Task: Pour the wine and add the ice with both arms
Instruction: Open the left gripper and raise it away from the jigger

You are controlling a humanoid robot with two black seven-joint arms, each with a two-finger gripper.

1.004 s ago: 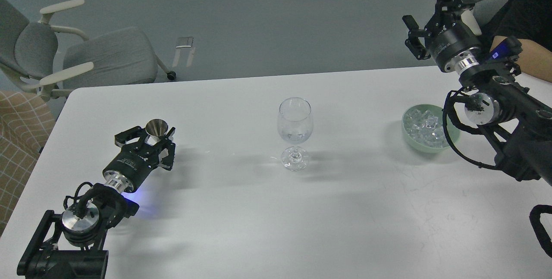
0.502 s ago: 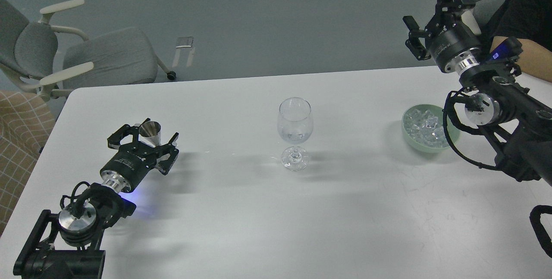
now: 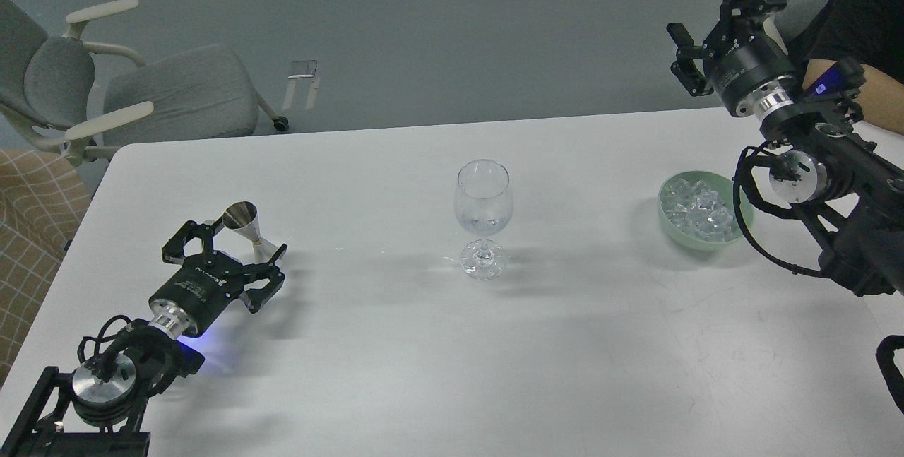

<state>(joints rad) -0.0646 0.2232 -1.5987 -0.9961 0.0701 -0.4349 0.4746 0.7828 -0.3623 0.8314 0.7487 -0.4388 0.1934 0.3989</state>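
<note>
So I'm eyeing the ice (image 3: pixel 699 208), heaped in the green bowl (image 3: pixel 738 227) on the counter (image 3: pixel 395 344), right side. My right end effector (image 3: pixel 710 22) is hanging released just beyond it, much nearer than the left end effector (image 3: pixel 222 256), also released beside the jigger (image 3: pixel 242 225).

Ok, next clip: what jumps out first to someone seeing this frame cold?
The clear wine glass standing alone mid-table. At right, a green bowl heaped with ice, the right pincer raised open above it. At left, the left pincer lies open beside a steel jigger.
</note>
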